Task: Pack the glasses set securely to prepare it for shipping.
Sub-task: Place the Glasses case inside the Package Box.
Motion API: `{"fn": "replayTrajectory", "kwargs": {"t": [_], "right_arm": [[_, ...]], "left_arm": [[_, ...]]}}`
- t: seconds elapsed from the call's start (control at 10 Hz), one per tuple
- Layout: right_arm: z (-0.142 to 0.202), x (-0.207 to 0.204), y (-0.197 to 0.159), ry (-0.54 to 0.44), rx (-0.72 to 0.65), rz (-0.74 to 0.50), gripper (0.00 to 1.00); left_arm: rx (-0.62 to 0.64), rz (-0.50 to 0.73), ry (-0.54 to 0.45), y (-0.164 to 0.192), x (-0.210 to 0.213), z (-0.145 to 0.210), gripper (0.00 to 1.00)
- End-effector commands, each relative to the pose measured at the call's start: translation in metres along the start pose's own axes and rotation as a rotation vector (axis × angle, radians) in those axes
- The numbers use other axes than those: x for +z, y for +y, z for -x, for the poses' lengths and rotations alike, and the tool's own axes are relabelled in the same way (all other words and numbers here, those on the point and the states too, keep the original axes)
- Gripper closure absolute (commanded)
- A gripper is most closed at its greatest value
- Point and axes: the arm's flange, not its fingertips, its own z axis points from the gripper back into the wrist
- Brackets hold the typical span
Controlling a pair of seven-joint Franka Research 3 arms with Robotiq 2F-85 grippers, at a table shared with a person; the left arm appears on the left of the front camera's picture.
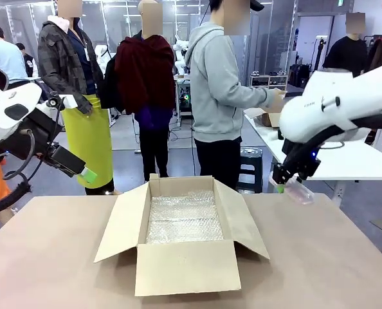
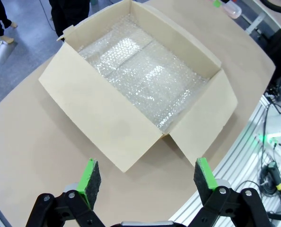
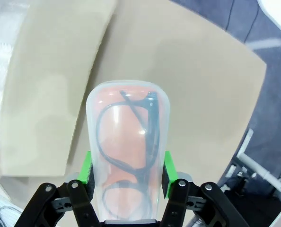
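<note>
A translucent pink glasses case (image 3: 127, 151) with dark-rimmed glasses inside sits between the green pads of my right gripper (image 3: 127, 172), which is shut on it. In the front view the same case (image 1: 299, 190) hangs from the right gripper (image 1: 282, 183) above the table's far right edge, to the right of the open cardboard box (image 1: 184, 265). My left gripper (image 1: 87, 174) is raised at the left, above the table's far left edge. Its fingers (image 2: 89, 176) stand wide open with nothing between them, looking down on the box (image 2: 107, 118).
Clear bubble wrap (image 1: 182, 217) lines the box bottom, and all flaps are folded outward. A person in a grey hoodie (image 1: 220, 84) stands beyond the far edge, turned toward a white table (image 1: 345, 164) at the right. Bare tabletop (image 1: 332, 257) surrounds the box.
</note>
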Motion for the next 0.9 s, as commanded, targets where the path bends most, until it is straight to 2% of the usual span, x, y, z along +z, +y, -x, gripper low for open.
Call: {"fn": "replayTrajectory", "kwargs": {"t": [0.0,0.1,0.2,0.3,0.6,0.8], "right_arm": [[-0.005,0.012,0.024,0.039,0.276,-0.048,0.75],[-0.009,0.018,0.054,0.053,0.594,-0.073,0.75],[-0.015,0.023,0.085,0.080,0.824,-0.114,0.75],[-0.025,0.027,0.111,0.103,0.963,-0.091,0.75],[-0.058,0.018,0.162,0.111,1.027,-0.093,0.75],[-0.090,0.004,0.203,0.110,1.054,-0.036,0.75]], "left_arm": [[-0.012,0.012,-0.011,0.002,0.000,-0.001,0.00],[-0.012,0.012,-0.011,0.002,0.000,-0.001,0.00],[-0.012,0.012,-0.011,0.002,0.000,-0.001,0.00],[-0.012,0.012,-0.011,0.002,0.000,-0.001,0.00],[-0.012,0.012,-0.011,0.002,0.000,-0.001,0.00],[-0.012,0.012,-0.011,0.002,0.000,-0.001,0.00]]}}
